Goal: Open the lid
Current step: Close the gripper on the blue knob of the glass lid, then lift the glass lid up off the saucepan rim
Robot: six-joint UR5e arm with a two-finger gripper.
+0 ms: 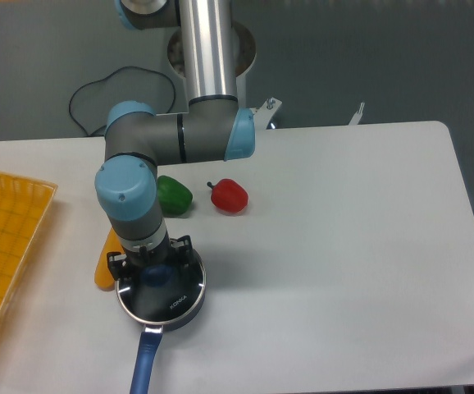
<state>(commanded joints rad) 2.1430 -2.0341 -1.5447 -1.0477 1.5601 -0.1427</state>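
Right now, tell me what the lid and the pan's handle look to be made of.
The lid: apparently clear glass, since the dark pan shows through it, with a thin shiny metal-looking rim and white lettering. The saucepan handle: glossy blue, probably plastic or coated; the picture cannot settle which.

A single fixed camera looks down from high in front of the white table [344, 246], facing the arm's base and the grey wall behind. It stands fairly far back: the gripper [152, 261] sits low and left in frame, table edges cropped
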